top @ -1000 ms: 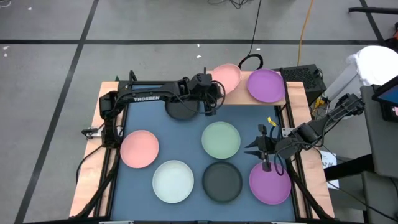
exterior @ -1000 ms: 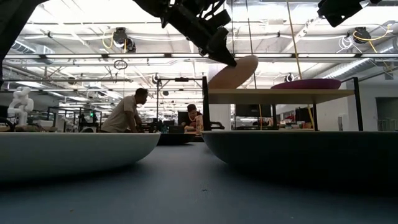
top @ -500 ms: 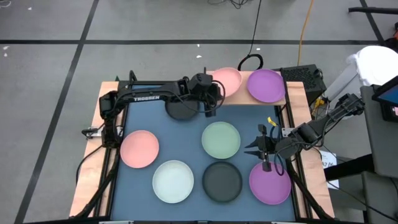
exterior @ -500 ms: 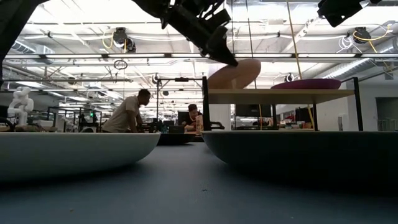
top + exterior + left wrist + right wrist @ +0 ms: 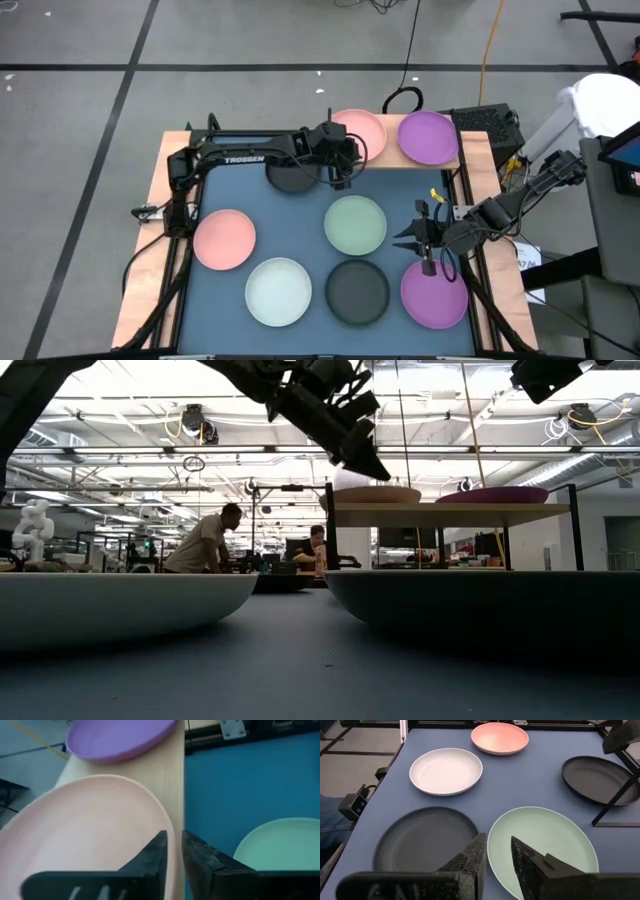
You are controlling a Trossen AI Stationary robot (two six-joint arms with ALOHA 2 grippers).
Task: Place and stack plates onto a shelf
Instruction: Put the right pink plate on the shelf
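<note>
Blue tabletop (image 5: 300, 225): at its far edge, a light-wood shelf (image 5: 450, 514) carries a round matte pink plate (image 5: 360, 131) beside a purple plate (image 5: 428, 137). Left gripper (image 5: 343, 163) hovers at the pink plate's rim, fingers narrowly parted, gripping nothing.

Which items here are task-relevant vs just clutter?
Job:
- pink plate and purple plate on the shelf
- six plates on the blue surface: pink, whitish, pale green, purple, two dark grey
- left gripper by the shelf; right gripper waiting near the purple plate

Lying about:
- cables on the floor
- people in the background
</note>
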